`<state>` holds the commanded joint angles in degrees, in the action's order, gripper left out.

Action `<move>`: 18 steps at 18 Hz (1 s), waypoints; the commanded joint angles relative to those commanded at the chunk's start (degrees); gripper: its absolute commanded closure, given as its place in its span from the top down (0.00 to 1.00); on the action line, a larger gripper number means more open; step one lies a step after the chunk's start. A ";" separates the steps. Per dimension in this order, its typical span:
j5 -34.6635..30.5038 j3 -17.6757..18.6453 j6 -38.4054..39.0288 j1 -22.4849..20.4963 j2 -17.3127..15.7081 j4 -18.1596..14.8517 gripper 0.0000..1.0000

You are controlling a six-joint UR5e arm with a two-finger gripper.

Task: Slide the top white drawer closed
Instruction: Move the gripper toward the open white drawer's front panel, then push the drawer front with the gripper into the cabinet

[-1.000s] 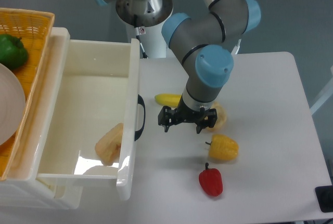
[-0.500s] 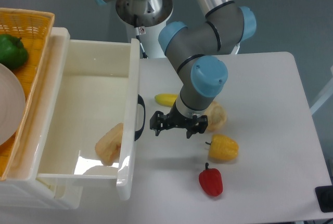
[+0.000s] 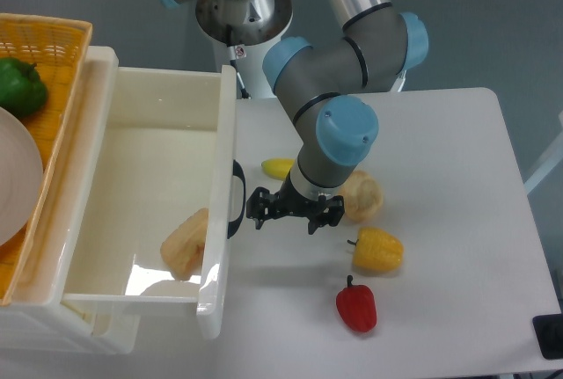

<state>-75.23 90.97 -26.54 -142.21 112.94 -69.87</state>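
Movement toward the drawer is what has changed: over the last second the gripper [image 3: 295,210] has been carried leftward across the table [image 3: 440,150], from beside the pale round food item [image 3: 362,196] to a spot just beside the black handle [image 3: 237,199]. No contact with the handle or front panel can be confirmed yet; a thin gap seems to remain. The fingers are spread wide, and nothing is held between them.

The top white drawer [image 3: 149,146] is seen pulled fully out at the left, unmoved, with a pale piece of food [image 3: 186,244] lying near its front corner. Above and behind it an orange basket [image 3: 48,40] with a green pepper [image 3: 21,85] is set.

It is judged that the approach is nearly finished and the push itself has not begun; a steady leftward press on the front panel would be called for next.

A yellow pepper [image 3: 378,250], a red pepper [image 3: 356,305] and a small yellow item [image 3: 278,168] are left on the table.

A small label is seen on the arm's base [image 3: 239,50], but it cannot be read. No brand is legible.
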 joint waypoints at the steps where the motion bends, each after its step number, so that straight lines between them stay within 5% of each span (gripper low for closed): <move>1: 0.00 0.00 0.00 0.09 0.00 0.00 1.00; 18: 1.23 -0.09 -0.09 0.97 -0.79 0.00 1.00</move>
<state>-74.00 90.88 -26.63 -141.24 112.15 -69.87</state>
